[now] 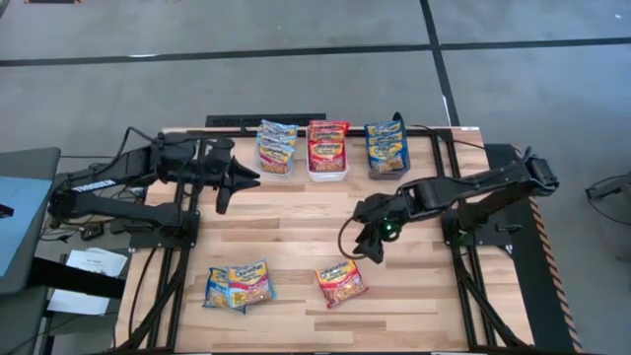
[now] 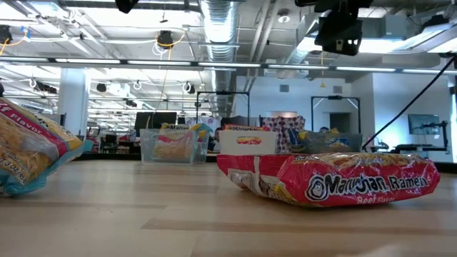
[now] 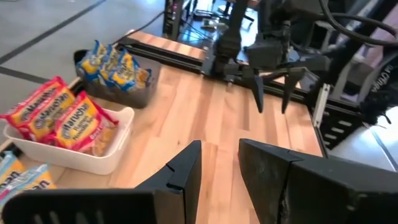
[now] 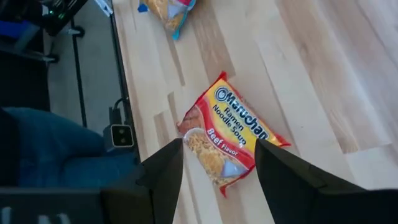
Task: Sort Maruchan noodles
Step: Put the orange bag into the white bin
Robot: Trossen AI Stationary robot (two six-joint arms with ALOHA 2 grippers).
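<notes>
A red beef-flavour Maruchan packet lies flat on the table near its near edge, and it also fills the low view. My right gripper hovers open just above and beyond it. In the right wrist view its fingers frame the packet without touching it. Two more packets, pink and blue-accented, lie overlapping at the near left. My left gripper is open and waits over the table's far left, near the bins.
Three small bins stand in a row at the far edge. A clear one holds light-blue packets, a white one red packets, and a grey one blue packets. Bare wood lies between the bins and the loose packets.
</notes>
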